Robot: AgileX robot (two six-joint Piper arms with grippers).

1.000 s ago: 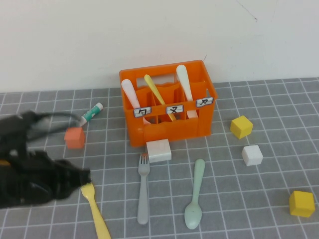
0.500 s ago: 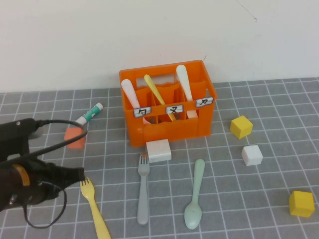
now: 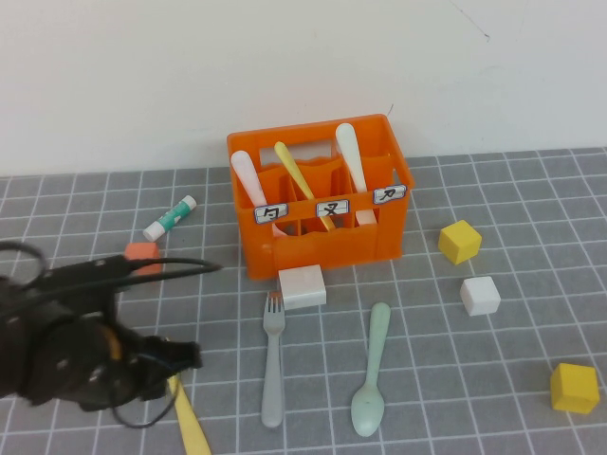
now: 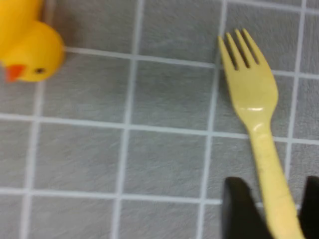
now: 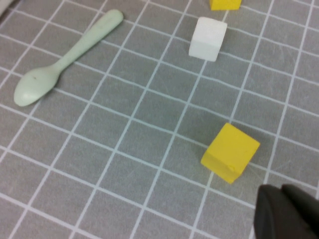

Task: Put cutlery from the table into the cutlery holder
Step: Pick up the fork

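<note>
On the grey tiled surface (image 3: 493, 190) we count three loose pieces of cutlery: one yellow fork (image 4: 255, 119), one grey fork (image 3: 273, 365) and one mint-green spoon (image 3: 371, 372), all lying in front of the orange cutlery holder (image 3: 322, 242). Inside the holder we see one pink, one white and one yellow piece standing up. Our left gripper (image 4: 271, 211) sits low over the yellow fork near the front-left, its jaws parted with one on each side of the handle, not clamped. Our right gripper (image 5: 286, 211) hangs closed and empty beside a yellow cube (image 5: 230, 152). We count two yellow cubes, one white cube (image 3: 480, 295), one white block (image 3: 302, 286) and one orange cube (image 3: 142, 250).
</note>
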